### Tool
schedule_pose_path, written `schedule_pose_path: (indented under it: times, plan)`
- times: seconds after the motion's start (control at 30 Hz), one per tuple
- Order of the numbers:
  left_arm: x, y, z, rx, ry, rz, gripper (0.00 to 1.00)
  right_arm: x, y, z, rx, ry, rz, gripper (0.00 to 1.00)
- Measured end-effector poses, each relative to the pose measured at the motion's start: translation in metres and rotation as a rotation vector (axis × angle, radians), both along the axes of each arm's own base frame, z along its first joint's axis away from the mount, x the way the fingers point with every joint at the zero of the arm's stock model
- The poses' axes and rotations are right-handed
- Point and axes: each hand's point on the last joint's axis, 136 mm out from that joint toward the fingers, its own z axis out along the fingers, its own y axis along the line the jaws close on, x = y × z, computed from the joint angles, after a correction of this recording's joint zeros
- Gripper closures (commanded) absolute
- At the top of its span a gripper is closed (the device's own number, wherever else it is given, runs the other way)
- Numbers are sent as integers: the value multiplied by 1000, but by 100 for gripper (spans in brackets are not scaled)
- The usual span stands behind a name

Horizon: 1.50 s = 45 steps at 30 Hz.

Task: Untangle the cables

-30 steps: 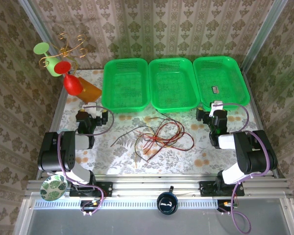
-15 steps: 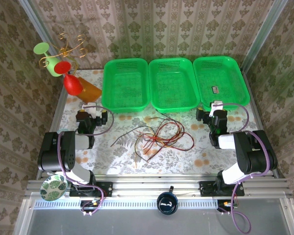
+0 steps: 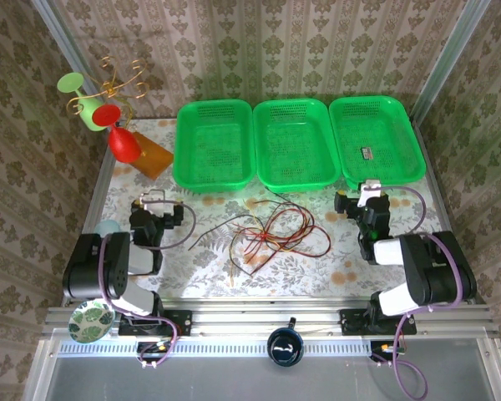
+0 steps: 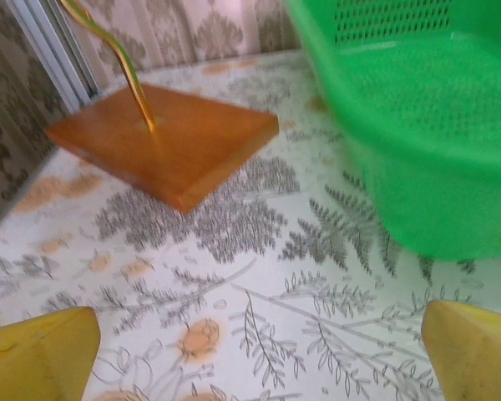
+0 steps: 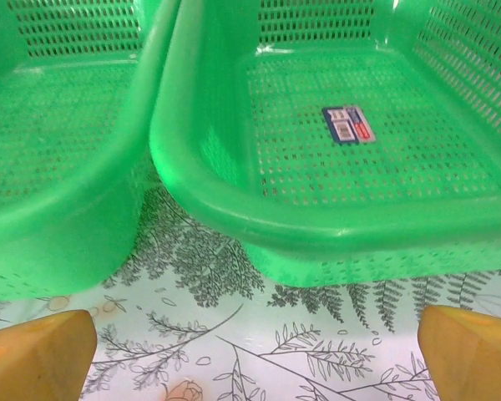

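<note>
The thin red, brown, yellow and black cables (image 3: 271, 236) lie tangled on the floral-print table (image 3: 317, 269), near the green plastic baskets (image 3: 294, 142). The left gripper (image 4: 259, 359) and the right gripper (image 5: 255, 351) both gape wide, holding nothing.

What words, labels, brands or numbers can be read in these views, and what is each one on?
Sticker on the floor of the right basket: blue, white and red print, too small and blurred to read.
No other writing can be made out on the baskets, the table or the arms.
</note>
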Motion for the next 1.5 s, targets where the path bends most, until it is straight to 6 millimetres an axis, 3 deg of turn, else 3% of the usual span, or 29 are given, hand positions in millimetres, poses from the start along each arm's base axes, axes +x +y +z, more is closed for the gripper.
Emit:
schedule_pose_path:
  times: [0.2, 0.47, 0.6, 0.67, 0.87, 1.13, 1.3, 1.5]
  plan:
    - [-7, 0, 65, 5, -183, 22, 0, -10, 5, 63, -2, -151, 13, 0]
    - [-27, 10, 129, 6, -259, 130, 0, -40, 35, 76, -12, -56, 2, 0]
    - [-39, -1, 164, -37, -250, 109, 1, -56, 38, 89, 18, -27, -22, 0]
    - [-46, -9, 171, -69, -210, 88, 5, -62, 40, 91, 53, 3, -28, 0]
    - [-62, -34, 153, -163, 62, 58, 7, -71, 73, 86, 224, 206, 15, 0]
    - [-92, -84, 81, -221, 468, -39, 8, -94, 174, 51, 331, 532, 233, 2]
    - [-111, -110, 53, -226, 612, -101, 8, -120, 241, 29, 273, 684, 428, 18]
    - [-118, -124, 38, -254, 697, -125, 10, -151, 297, -5, 200, 832, 623, 36]
